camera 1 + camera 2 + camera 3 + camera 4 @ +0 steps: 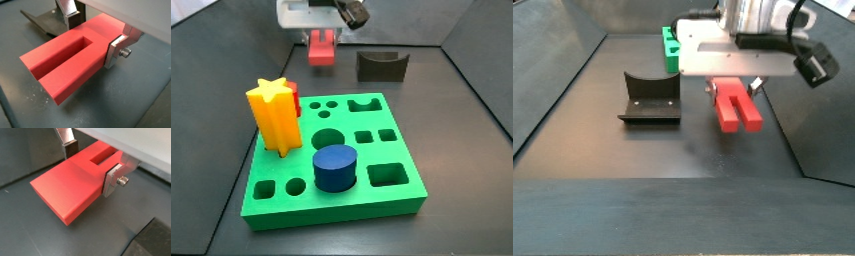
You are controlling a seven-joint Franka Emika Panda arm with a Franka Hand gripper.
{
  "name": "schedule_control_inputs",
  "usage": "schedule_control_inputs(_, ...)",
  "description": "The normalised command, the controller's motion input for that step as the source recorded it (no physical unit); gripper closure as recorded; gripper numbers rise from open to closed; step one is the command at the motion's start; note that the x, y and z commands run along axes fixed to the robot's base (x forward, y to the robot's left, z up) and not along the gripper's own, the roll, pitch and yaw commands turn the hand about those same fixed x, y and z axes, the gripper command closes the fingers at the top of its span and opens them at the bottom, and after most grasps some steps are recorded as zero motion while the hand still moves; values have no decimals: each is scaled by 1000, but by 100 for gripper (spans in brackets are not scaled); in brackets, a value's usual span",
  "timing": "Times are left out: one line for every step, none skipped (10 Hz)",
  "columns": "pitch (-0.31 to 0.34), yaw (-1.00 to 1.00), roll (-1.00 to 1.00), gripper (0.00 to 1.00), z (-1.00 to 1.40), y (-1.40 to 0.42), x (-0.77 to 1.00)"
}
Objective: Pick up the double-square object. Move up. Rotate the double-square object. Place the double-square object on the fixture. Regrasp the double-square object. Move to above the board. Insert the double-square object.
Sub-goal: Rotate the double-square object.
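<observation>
The double-square object (63, 70) is a salmon-red flat block held level, its slot running out to two square legs. In both wrist views my gripper (92, 40) (91, 168) straddles the block's middle, with one silver finger (115, 52) flat against a side and the other finger (68, 147) against the opposite side. In both side views the gripper (743, 62) (321, 20) sits low over the block (736, 106) (322, 48). The block is clear of the floor. The dark fixture (649, 98) (381, 66) stands beside it. The green board (338, 165) lies apart.
On the board stand a yellow star prism (274, 115), a darker red peg (294, 98) behind it and a blue cylinder (335, 166). Dark enclosure walls (560, 80) slope up around the floor. The board's corner (671, 50) shows behind the gripper.
</observation>
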Motion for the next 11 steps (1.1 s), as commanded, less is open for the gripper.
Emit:
schedule_control_inputs(-43,10,-114,100,-721,11,44)
schedule_control_inputs(-50,7,-128,100,-608,11,41)
schedule_control_inputs(-56,7,-144,100,-465,16,42)
schedule_control_inputs(-59,7,-151,100,-396,16,44)
schedule_control_inputs(-65,8,-165,100,-267,17,41)
schedule_control_inputs(-72,7,-169,100,-205,18,41)
schedule_control_inputs(0,0,0,0,0,0,0)
schedule_control_inputs(0,0,0,0,1000,0,0)
schedule_control_inputs(13,-1,0,0,1000,0,-8)
schedule_control_inputs(37,-6,7,0,1000,2,-16)
schedule_control_inputs(61,-13,18,0,1000,4,-13)
